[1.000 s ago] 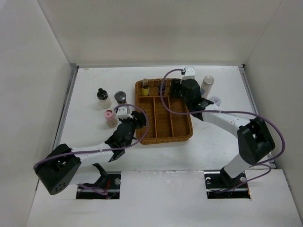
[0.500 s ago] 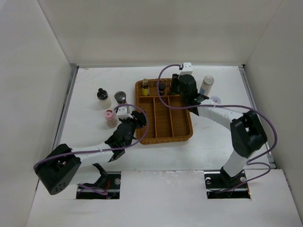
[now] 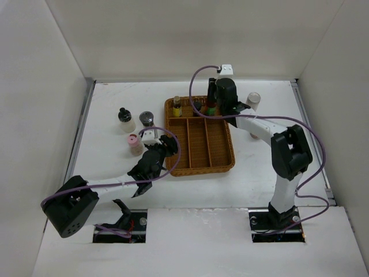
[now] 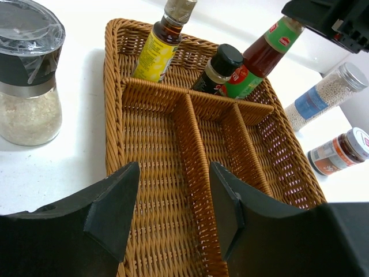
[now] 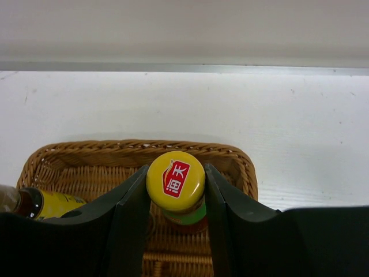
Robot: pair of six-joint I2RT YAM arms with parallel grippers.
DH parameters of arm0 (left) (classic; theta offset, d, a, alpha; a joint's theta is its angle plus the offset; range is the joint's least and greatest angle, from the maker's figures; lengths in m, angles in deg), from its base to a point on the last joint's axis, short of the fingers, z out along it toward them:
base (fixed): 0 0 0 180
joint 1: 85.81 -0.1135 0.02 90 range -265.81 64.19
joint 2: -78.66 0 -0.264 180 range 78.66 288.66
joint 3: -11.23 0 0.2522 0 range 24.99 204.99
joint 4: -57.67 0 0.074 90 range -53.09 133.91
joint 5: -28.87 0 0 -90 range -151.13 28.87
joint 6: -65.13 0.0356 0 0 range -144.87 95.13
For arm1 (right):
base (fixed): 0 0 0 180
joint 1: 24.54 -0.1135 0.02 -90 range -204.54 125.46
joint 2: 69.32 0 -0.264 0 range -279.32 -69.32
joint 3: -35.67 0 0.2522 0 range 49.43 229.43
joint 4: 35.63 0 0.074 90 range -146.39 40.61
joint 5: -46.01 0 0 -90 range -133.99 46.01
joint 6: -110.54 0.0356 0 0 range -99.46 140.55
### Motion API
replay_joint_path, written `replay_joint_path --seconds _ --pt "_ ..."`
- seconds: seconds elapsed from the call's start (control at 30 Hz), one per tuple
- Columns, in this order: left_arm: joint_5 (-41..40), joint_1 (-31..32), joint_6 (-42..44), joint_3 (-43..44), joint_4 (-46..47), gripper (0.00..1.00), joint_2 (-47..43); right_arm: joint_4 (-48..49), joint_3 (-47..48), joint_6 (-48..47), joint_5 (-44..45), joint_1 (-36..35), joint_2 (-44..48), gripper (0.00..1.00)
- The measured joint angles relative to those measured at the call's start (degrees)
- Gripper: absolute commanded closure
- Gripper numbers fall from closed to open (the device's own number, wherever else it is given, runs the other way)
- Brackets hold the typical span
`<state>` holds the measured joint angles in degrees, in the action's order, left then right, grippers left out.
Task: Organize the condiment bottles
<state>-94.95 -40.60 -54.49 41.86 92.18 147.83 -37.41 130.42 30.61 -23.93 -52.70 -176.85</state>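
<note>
Risk nearest the bases first: left gripper (image 4: 173, 213) hangs w/ jaws apart and nothing btwn them, well above the left edge of the wicker tray (image 4: 110, 86). If it drops while moving fwd, a finger could catch the rim or a divider and shove the tray. That would upset whatever stands in the far row. Just outside the tray on that side, pink-lidded jar (image 3: 134, 143) stands close to the left arm, so a sideways swing could knock it.

Far row next: yellow-label bottle (image 4: 153, 55) and small dark bottle (image 4: 216, 72) stand in the far compartment. The green yellow-capped bottle (image 5: 176, 179) is there too, right beside the dark one, and the left wrist view shows it upright, not leaning. The right gripper (image 5: 176, 190) is clamped on its cap from both sides. Main worry, imo: tilting it before letting go, as it'd likely tip onto the dark bottle or over the tray wall. The grip is on the round cap only, so it could also pivot or slip. Can't tell whether its base touches the tray floor.

Beyond, right of the tray, tall white cylinder (image 3: 252, 103) sits near the right arm; a wide pull-back might clip it.
</note>
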Motion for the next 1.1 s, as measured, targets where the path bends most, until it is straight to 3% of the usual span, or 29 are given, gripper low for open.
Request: replay_joint_path --seconds 0.27,0.4,0.77,1.1 --pt "0.00 -0.22 0.00 0.00 0.00 0.51 0.00 0.02 1.51 -0.68 -0.66 0.07 -1.27 0.55" --pt "0.00 -0.26 0.00 0.00 -0.02 0.51 0.00 0.07 1.46 -0.90 -0.68 -0.04 -1.27 0.47" --pt "0.00 -0.31 0.00 0.00 0.00 0.51 0.00 1.51 -1.40 -1.07 -0.57 -0.79 -1.16 0.44" --pt "0.00 -0.31 0.00 0.00 0.00 0.51 0.00 1.70 -1.40 -1.27 -0.52 -0.85 -0.22 0.27"
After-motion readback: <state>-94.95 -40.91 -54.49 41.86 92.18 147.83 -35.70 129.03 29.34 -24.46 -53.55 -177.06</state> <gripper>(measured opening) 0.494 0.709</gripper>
